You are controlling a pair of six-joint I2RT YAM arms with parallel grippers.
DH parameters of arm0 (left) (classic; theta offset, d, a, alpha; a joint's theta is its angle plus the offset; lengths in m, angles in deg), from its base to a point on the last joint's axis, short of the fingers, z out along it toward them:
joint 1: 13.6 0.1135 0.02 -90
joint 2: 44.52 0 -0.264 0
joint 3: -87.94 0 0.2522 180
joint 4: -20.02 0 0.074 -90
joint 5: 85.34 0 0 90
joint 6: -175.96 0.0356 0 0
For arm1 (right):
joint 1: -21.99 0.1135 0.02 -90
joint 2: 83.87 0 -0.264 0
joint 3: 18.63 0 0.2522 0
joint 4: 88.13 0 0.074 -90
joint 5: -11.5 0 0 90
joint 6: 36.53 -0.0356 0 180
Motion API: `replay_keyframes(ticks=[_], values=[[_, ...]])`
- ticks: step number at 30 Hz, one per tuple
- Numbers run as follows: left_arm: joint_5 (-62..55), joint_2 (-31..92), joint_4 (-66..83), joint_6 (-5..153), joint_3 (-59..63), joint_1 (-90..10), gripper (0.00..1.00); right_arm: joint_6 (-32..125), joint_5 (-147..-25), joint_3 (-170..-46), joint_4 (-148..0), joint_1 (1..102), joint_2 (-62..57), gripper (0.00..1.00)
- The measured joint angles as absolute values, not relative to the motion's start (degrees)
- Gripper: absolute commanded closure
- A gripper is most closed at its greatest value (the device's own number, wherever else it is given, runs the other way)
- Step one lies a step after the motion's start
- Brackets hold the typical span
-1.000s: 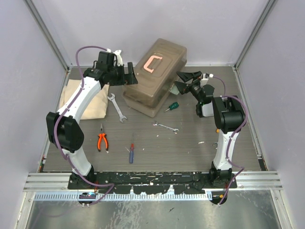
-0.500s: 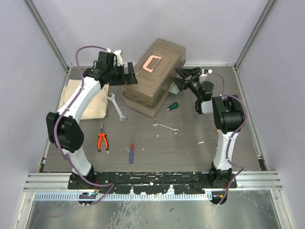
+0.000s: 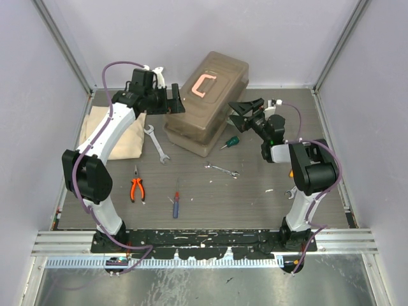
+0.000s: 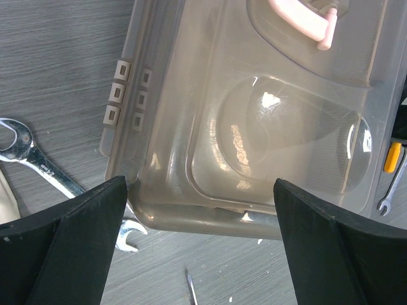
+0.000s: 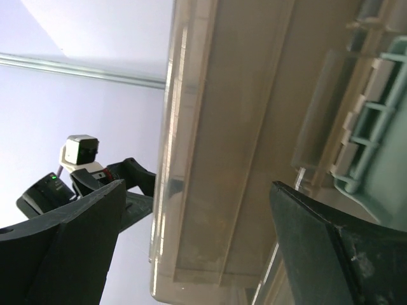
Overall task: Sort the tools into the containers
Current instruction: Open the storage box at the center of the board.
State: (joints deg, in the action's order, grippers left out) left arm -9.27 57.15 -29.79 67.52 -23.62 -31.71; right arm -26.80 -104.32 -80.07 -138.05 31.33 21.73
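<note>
The brown translucent toolbox (image 3: pixel 210 105) stands at the back with its lid down, so the containers inside are hidden. Its salmon handle (image 3: pixel 203 84) lies on top. My left gripper (image 3: pixel 175 102) hovers open at the box's left end; in its wrist view the jaws (image 4: pixel 200 235) straddle the lid's edge (image 4: pixel 210 216) without touching. My right gripper (image 3: pixel 237 112) is open against the box's right side, facing the wall (image 5: pixel 222 159) beside the pale green latch (image 5: pixel 375 127). Loose tools: three wrenches (image 3: pixel 156 144) (image 3: pixel 222 169), green screwdriver (image 3: pixel 231 141), orange pliers (image 3: pixel 136 189), blue-red screwdriver (image 3: pixel 176 204).
A tan cloth (image 3: pixel 111 131) lies at the left, under the left arm. The big wrench (image 4: pixel 38 168) rests just beside the box's corner. Metal rails edge the table, with purple walls close on every side.
My right gripper has swung left, closer to the latch side of the toolbox. The left arm and the tools have not moved.
</note>
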Motion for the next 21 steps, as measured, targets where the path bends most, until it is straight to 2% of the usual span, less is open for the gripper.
replay_keyframes(ticks=[9, 21], values=[[-9.25, 57.15, -29.81, 67.59, -23.64, -31.97, 0.02, -28.3, -100.26, -73.82, -140.5, 33.14, 21.97, 0.03], [-9.25, 57.15, -29.81, 67.65, -23.62, -31.97, 0.02, -32.65, -97.57, -73.74, -148.02, 35.04, 25.43, 0.03]])
